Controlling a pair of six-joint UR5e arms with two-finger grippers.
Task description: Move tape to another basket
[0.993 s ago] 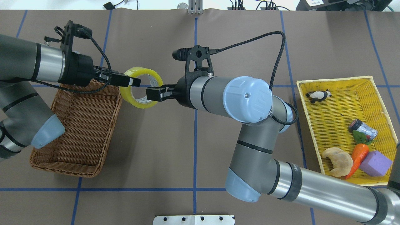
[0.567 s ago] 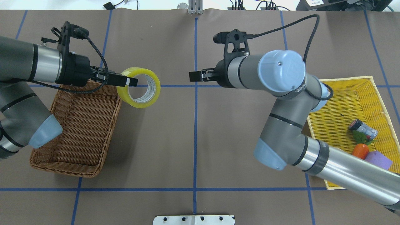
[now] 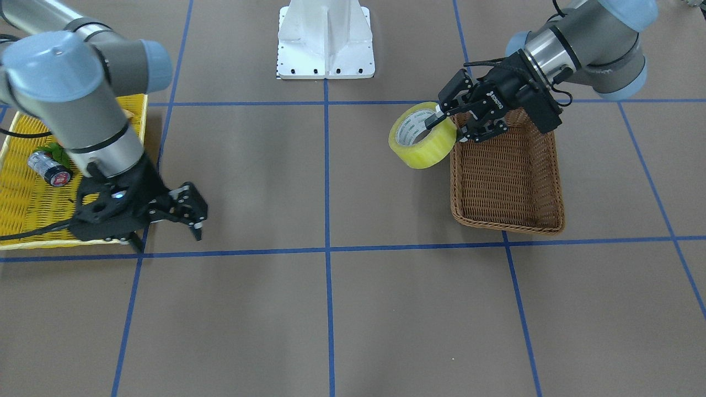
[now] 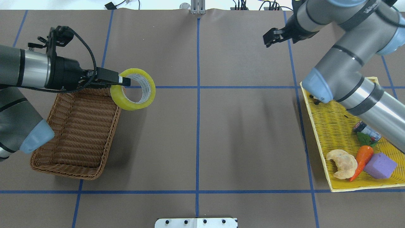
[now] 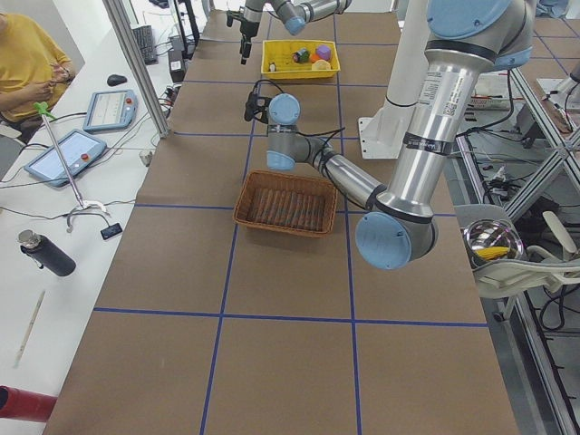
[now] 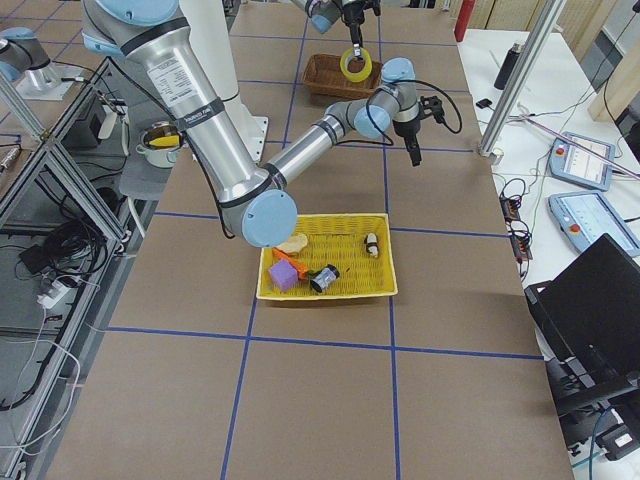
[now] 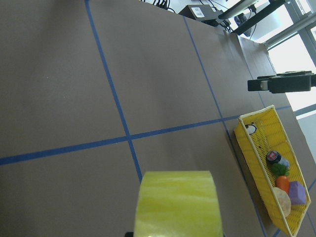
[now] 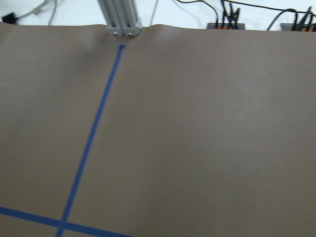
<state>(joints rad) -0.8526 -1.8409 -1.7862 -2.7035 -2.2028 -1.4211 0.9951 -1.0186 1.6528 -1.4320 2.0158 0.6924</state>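
Note:
The yellow-green tape roll point(image 4: 127, 103) hangs in the air, pinched across its width by my left gripper point(image 4: 124, 81), which is shut on it. It sits over the far right corner of the brown wicker basket point(image 4: 65, 170), mostly outside the rim. In the front-facing view the tape point(image 3: 426, 155) is held at the basket's point(image 3: 507, 223) corner by the left gripper point(image 3: 443, 117). The left wrist view shows the tape point(image 7: 175, 202) close below. My right gripper point(image 4: 273, 36) is open and empty, high over the far right of the table.
A yellow woven tray point(image 4: 337, 125) at the right holds a croissant point(image 4: 342, 163), a carrot point(image 4: 361, 158), a purple block point(image 4: 380, 165) and a small can point(image 4: 367, 130). My right arm point(image 4: 345, 66) crosses above it. The brown basket's inside holds nothing.
My right gripper and its arm swung away to the far right. My left gripper moved slightly left toward the brown basket with the tape.

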